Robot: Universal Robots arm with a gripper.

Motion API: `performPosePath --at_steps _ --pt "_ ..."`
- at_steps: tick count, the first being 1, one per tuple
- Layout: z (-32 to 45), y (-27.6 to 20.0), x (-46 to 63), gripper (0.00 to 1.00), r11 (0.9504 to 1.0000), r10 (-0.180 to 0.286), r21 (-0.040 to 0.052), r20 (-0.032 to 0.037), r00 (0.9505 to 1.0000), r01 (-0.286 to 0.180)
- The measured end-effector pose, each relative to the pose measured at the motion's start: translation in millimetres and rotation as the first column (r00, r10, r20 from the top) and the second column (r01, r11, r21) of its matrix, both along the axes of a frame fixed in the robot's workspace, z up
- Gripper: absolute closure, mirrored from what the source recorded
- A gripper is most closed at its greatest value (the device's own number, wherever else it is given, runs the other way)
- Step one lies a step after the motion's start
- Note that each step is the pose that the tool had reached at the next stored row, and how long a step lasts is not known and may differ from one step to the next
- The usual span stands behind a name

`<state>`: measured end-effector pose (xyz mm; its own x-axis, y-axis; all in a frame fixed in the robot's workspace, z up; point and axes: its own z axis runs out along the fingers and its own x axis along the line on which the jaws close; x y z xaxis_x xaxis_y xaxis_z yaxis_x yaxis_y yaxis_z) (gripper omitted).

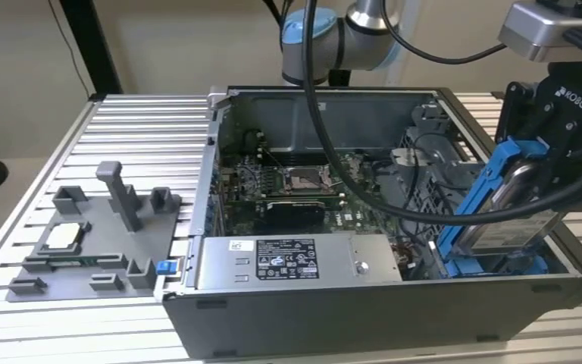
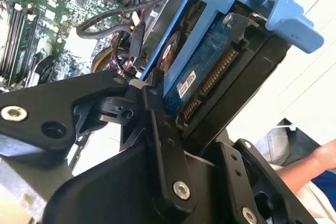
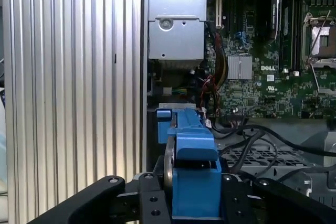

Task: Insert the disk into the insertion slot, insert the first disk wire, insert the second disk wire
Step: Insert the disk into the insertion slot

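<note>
The black end effector (image 1: 521, 163) is clenched on the disk (image 1: 503, 220), its flat fingers pressing the two broad faces of the drive. In the exterior view the disk stands steeply tilted over the corner of the open grey steel computer case (image 1: 372, 318) on the exterior view's right, its lower end at the mouth of the insertion slot (image 1: 493, 267), a sheet-metal bay with blue plastic inside (whether it touches the bay I cannot tell). The second wrist view shows the disk (image 2: 210, 66) from above: a blue circuit board with a gold-toothed connector, framed by a glossy blue plastic carrier ending in a flared tab. Beside the slot lie a boxy grey power supply (image 1: 301, 262) and a green motherboard (image 1: 291, 189). Thick black cables (image 1: 412, 212) loop across the case. The case rests on a ribbed aluminium surface (image 1: 129, 121).
</note>
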<state>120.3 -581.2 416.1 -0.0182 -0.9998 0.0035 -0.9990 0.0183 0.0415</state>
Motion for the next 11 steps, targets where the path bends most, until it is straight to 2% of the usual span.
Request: performPosePath --at_steps 5,7,11 --pt "-7.2 0.1 1.6 1.0 1.0 0.0 -0.0002 -0.0006 1.0 0.0" --pt "-10.4 -0.1 3.3 1.0 1.0 0.0 0.0033 -0.0004 1.0 0.0" --pt "-16.1 0.1 4.2 1.0 1.0 0.0 0.0013 -0.0024 1.0 0.0"
